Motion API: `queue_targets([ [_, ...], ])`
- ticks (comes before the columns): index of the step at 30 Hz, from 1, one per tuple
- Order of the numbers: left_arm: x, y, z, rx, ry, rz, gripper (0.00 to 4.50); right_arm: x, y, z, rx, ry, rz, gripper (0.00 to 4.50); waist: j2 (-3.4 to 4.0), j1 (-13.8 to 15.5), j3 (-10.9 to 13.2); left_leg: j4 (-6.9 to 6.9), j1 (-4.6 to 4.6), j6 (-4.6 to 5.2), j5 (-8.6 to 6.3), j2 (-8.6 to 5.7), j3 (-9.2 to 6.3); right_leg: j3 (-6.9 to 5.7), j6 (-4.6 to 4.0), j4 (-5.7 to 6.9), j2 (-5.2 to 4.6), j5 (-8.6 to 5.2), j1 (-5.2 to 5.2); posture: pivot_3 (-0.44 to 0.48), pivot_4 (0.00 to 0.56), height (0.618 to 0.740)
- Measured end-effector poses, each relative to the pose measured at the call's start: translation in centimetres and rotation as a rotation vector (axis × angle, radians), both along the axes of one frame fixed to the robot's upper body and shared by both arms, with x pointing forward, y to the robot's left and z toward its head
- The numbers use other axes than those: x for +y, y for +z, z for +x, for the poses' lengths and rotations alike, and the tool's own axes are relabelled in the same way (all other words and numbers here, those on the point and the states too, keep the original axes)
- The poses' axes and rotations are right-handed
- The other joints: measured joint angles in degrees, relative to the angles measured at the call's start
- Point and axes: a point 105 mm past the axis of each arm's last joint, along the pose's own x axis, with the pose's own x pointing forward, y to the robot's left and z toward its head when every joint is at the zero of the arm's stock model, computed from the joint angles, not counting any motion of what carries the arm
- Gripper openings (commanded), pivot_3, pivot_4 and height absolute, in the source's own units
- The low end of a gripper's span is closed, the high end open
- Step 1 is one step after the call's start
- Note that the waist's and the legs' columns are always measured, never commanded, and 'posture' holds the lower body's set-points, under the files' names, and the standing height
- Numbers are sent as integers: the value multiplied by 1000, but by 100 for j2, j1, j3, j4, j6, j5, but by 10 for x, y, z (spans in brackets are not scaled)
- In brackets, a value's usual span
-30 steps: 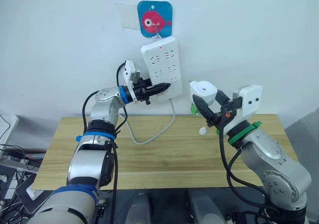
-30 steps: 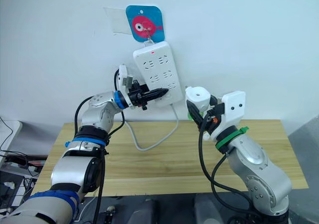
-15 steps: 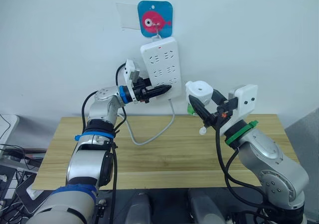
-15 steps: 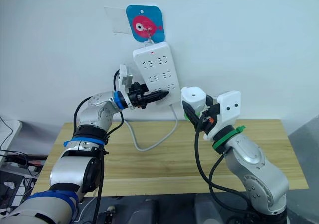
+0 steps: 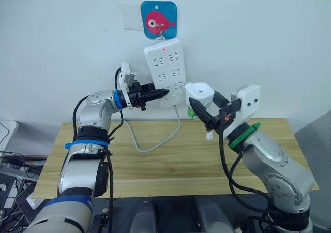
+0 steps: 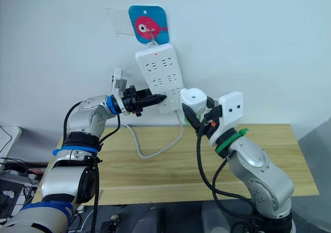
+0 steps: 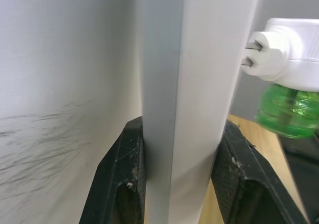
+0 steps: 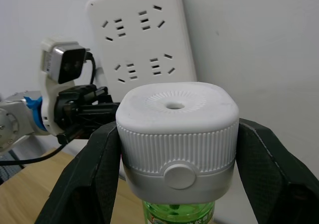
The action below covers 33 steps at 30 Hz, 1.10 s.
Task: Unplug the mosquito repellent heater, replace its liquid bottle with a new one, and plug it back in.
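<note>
While the plug-in remains to be done: the heater rides in the air, prongs aimed at the strip.
Right end effector [image 5: 206, 110]: clamped on the mosquito repellent heater [image 5: 199, 92], green bottle [image 7: 288, 109] fitted beneath.
Left end effector [image 5: 154, 93]: pinching the power strip [image 5: 166, 70] by its edges, steadying it on the wall.
Progress: unplugged, apparently rebottled; insertion left.
Heater's place: just right of the strip, above the counter [image 5: 170, 160], not touching.
Count: one heater, one bottle, one strip, two prongs [image 7: 251, 53].
</note>
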Motion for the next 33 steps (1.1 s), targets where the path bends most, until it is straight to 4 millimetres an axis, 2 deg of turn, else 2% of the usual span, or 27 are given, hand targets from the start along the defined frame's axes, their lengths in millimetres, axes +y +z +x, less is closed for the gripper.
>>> queue_targets([
  [14, -2, 0, -2, 9, -9, -10, 1323, 18, -6, 9, 44, 43, 24, 2900, 0, 8, 0, 0, -3, 0, 0, 0, 1, 2, 0, 0, -1, 0, -4, -75, 200, 740],
  [33, -3, 0, -2, 7, -12, -6, 1323, 18, -9, 16, 58, -22, 46, 2900, 0, 10, 0, 0, -3, 0, 0, 0, 2, 2, 0, 0, -1, 0, -5, -81, 201, 740],
])
